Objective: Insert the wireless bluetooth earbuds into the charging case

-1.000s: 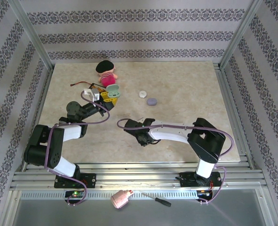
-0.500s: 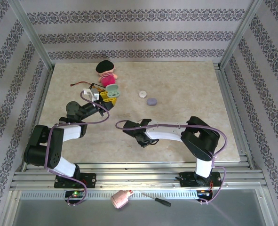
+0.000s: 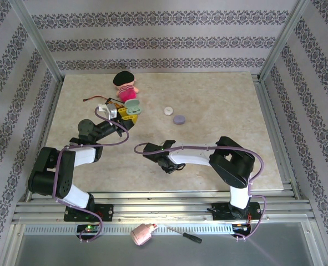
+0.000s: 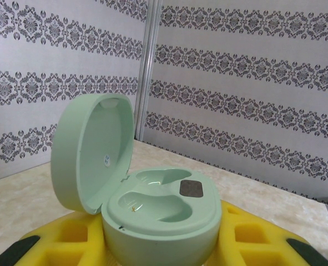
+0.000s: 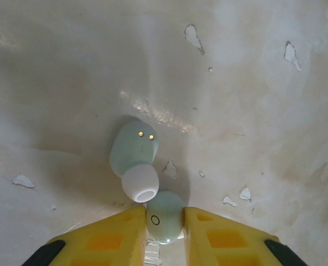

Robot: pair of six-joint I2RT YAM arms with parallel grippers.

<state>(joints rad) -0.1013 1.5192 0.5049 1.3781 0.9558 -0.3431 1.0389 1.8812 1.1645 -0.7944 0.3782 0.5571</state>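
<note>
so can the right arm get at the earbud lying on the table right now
Probably not yet: the loose earbud lies just ahead of the right gripper with bare table around it, but the jaws already pinch a second earbud.

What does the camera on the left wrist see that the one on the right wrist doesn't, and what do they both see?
Left wrist camera: an open mint-green charging case, lid up and wells empty, clamped in the left hand, with patterned wallpaper behind.
Right wrist camera: two mint-green buds, a pinched earbud in the right hand and a loose earbud lying just beyond it, white ear tip toward the hand.
Shared: yellow fingers along the bottom edge and the pale marbled tabletop.
</note>
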